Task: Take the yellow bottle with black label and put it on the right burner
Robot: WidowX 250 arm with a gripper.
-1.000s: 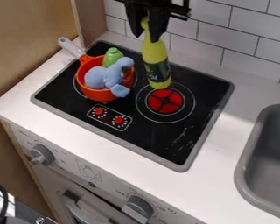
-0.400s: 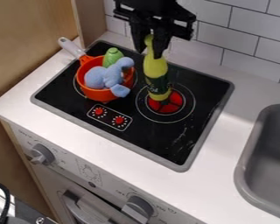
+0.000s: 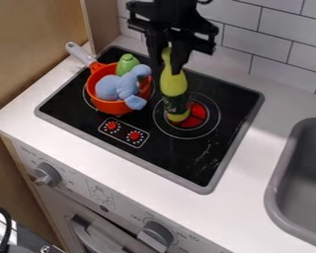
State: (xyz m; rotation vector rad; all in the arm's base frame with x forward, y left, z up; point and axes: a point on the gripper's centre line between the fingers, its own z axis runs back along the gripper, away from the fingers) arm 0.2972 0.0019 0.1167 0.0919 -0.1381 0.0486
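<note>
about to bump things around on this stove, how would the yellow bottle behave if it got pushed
The bottle looks tall and narrow, so a push up high would probably tip it if the gripper let go. Its rounded body would likely roll once down. The smooth-looking stove top might also let its base slide.

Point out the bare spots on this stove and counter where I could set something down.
Bare: the hob's front right, between the right burner and the hob's rim; the counter between hob and sink. Crowded: the left burner, under the pot, and the right one, by the bottle.
</note>
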